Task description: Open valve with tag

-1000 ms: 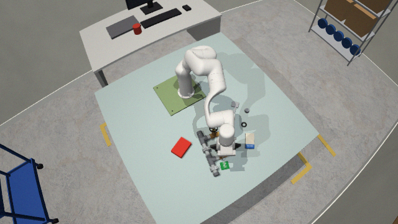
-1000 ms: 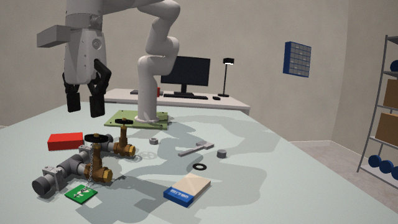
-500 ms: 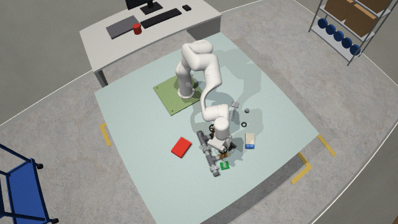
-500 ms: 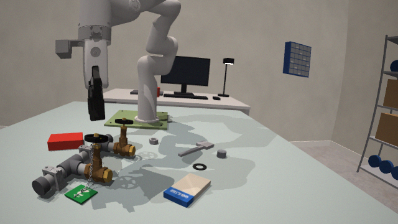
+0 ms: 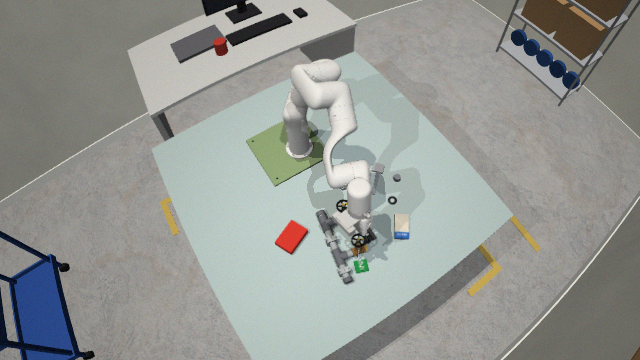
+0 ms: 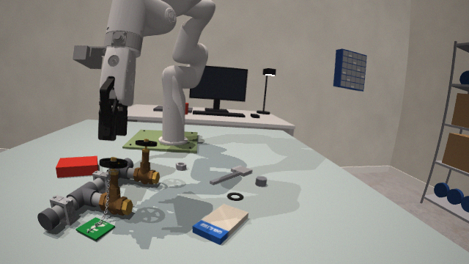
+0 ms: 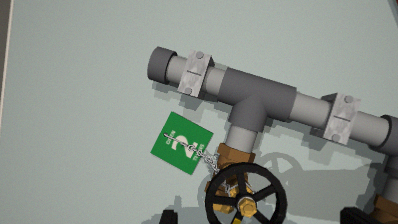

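Observation:
A grey pipe (image 6: 78, 198) lies on the table with two brass valves, each topped by a black handwheel. The near valve (image 6: 114, 192) has a chain running to a green tag (image 6: 95, 228) marked 2, which lies flat on the table. The tag also shows in the wrist view (image 7: 182, 142), beside the near handwheel (image 7: 245, 194). The far valve (image 6: 146, 165) has no tag. My gripper (image 6: 110, 136) is open and empty. It hangs a short way above the near valve's handwheel (image 6: 113, 163), fingers pointing down.
A red block (image 6: 77, 166) lies left of the pipe. A blue-and-tan box (image 6: 220, 223), a black ring (image 6: 234, 199), a grey hammer-like piece (image 6: 231, 174), a nut (image 6: 180, 166) and a grey cap (image 6: 261, 180) lie to the right.

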`<state>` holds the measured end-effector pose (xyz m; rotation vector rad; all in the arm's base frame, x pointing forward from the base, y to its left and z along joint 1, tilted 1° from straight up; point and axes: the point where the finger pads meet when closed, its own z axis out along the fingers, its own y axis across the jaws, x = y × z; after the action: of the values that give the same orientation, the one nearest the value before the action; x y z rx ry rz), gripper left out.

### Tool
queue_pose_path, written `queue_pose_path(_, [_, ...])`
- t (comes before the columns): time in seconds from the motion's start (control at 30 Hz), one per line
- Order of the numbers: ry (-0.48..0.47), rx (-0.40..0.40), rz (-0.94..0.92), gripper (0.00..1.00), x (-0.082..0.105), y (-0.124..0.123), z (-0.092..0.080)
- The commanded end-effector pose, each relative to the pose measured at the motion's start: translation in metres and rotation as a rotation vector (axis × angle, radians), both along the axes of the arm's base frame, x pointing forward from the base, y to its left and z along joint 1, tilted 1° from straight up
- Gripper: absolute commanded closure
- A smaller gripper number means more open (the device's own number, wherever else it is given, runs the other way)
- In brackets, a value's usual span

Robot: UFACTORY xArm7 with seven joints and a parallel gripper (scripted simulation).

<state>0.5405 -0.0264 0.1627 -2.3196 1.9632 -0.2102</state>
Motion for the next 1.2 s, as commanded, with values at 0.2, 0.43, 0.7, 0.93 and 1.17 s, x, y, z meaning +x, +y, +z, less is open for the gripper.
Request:
queue_pose_path(0.2, [-0.011,-0.016,-0.017,0.0,0.002,-0.001,-0.002])
queue_pose_path(0.43, [-0.011,-0.017,-0.017,0.0,0.003,-0.001,-0.01])
queue_pose_path(0.7, [-0.011,-0.017,-0.017,0.0,0.005,-0.001,-0.028])
queue_pose_path(0.93, [-0.011,-0.017,-0.017,0.0,0.007,-0.002,-0.039])
queue_pose_path(1.17, [-0.011,-0.017,-0.017,0.0,0.009,-0.002,-0.052])
